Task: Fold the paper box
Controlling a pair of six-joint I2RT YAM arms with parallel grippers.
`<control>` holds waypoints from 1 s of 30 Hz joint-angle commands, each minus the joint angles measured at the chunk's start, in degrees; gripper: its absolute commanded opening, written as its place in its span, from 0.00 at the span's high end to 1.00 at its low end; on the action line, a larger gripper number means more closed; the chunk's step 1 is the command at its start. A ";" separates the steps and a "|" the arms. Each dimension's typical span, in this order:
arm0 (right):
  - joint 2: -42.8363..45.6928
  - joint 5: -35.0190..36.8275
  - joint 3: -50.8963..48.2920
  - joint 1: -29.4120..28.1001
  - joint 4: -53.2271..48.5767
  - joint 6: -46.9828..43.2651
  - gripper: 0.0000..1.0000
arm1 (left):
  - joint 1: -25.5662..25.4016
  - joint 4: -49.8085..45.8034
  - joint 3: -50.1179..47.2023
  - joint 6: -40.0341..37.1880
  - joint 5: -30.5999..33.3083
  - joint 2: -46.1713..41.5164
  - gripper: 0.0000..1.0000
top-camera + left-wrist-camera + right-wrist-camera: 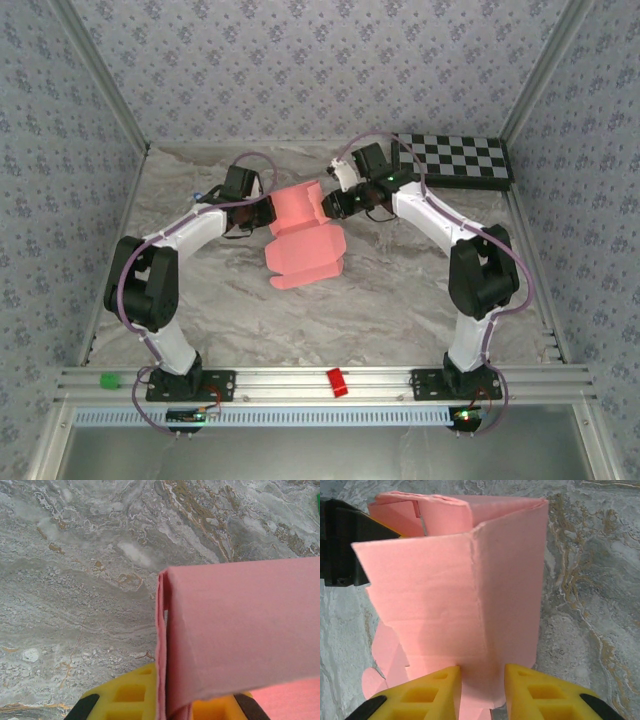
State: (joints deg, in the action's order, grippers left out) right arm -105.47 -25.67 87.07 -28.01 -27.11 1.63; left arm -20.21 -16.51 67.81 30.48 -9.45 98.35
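Left gripper pinches paper box edge, right gripper part open.

paper box on table | left tool left | right tool right

On my feed the paper box reads as thin pink card. It is matt, with a faint fibrous grain, soft creases and slightly ragged cut edges. The right tool has yellow plastic fingers, matt and moulded with square pockets. The left tool looks to be the same plastic. The table is a smooth marble-patterned top, grey with brown veining and a low sheen. The arms wear smooth white shells with black plastic joints. Along the near edge I see a rail of bare brushed metal. The checkerboard looks flat and matt.
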 commanded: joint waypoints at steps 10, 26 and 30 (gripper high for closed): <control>-3.05 3.96 1.35 -1.88 0.66 -0.40 0.64 | 0.34 -0.45 2.14 -0.60 -0.95 -0.69 1.00; -4.96 16.98 2.32 -4.11 2.33 0.74 0.54 | 0.34 -0.32 1.75 -0.71 -1.05 -1.05 1.00; -5.49 17.43 2.87 -4.12 2.44 0.83 0.54 | 0.34 -0.27 1.71 -0.68 -1.02 -1.05 1.00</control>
State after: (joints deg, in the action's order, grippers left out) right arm -109.84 -10.24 87.70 -32.14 -24.95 1.91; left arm -19.88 -16.88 67.99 30.48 -9.45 98.35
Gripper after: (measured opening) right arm 0.463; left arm 0.078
